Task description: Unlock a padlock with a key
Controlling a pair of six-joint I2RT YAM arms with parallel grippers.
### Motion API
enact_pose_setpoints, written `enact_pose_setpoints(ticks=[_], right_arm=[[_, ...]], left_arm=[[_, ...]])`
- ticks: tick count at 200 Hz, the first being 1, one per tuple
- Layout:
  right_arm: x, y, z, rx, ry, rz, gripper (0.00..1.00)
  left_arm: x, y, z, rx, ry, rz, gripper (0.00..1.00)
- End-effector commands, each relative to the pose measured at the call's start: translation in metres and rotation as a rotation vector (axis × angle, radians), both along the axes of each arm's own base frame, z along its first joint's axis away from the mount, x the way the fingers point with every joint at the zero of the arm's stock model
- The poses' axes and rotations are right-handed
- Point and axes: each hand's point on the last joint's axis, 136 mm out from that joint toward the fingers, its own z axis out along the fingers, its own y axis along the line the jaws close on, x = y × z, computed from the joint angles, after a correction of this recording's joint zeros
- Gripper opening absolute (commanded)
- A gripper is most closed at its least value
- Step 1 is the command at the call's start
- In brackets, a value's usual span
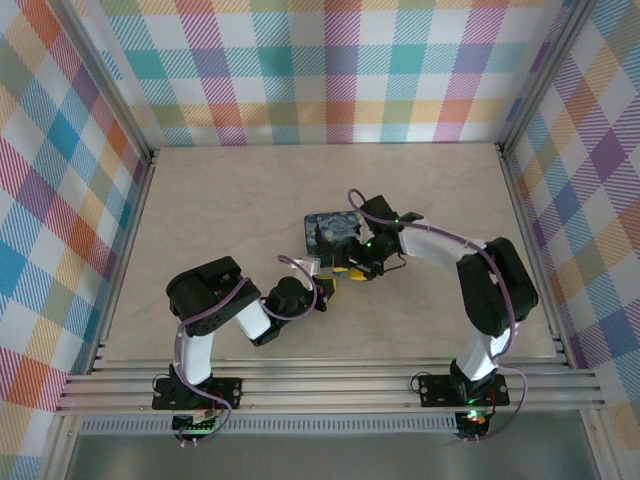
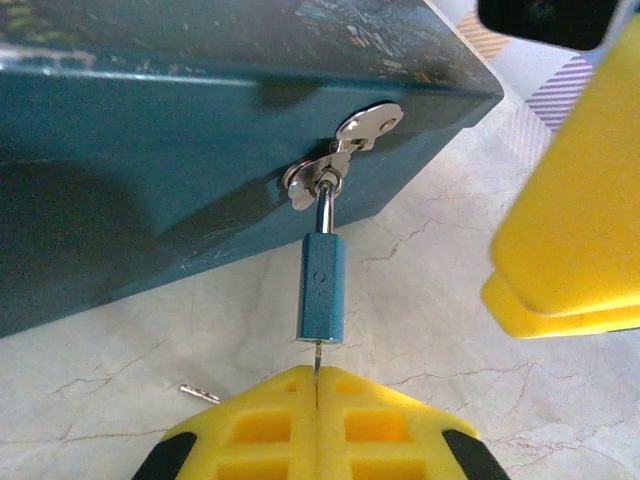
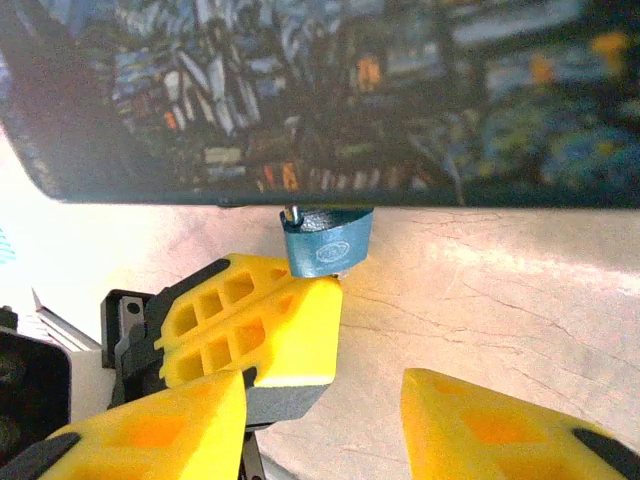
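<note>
A small blue padlock (image 2: 321, 288) hangs by its shackle from the metal hasp (image 2: 345, 150) of a dark-teal box (image 2: 150, 180) with a night-sky print on its lid (image 1: 330, 232). My left gripper (image 2: 317, 385) is shut on the key (image 2: 317, 358), a thin metal blade. The blade's tip reaches the padlock's bottom face. In the right wrist view the padlock (image 3: 325, 245) sits just above the left gripper's fingers (image 3: 260, 320). My right gripper (image 3: 325, 420) is open just in front of the box, beside the padlock, with nothing between its fingers (image 2: 570, 250).
A tiny loose metal pin (image 2: 198, 393) lies on the pale table (image 1: 220, 210) left of the left fingers. Checked walls (image 1: 330, 70) enclose the table on three sides. The two arms meet at the box near the table's middle.
</note>
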Motion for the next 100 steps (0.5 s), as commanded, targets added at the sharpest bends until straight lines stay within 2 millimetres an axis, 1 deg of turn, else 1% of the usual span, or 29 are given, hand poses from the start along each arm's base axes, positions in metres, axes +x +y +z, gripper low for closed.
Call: enact_pose_setpoints(ticks=[1,22,47,66,100], right_arm=[[0.008,0.007,0.004,0.086,-0.079,-0.073,0.44],[0.014,0.008,0.003,0.144,-0.128,-0.123,0.48],[0.017,0.011,0.001,0.172,-0.159,-0.124,0.55],[0.018,0.012,-0.002,0.184,-0.168,-0.124,0.57],[0.014,0.011,-0.014,0.172,-0.132,-0.126,0.58]], left_arm=[[-0.007,-0.008,0.007,0.009,0.008,-0.039,0.0],[-0.01,-0.012,0.01,0.012,0.018,-0.064,0.0],[-0.012,-0.015,0.013,0.002,0.029,-0.083,0.0],[-0.013,-0.016,0.014,-0.001,0.045,-0.095,0.0],[-0.01,-0.015,0.017,-0.025,0.057,-0.085,0.0]])
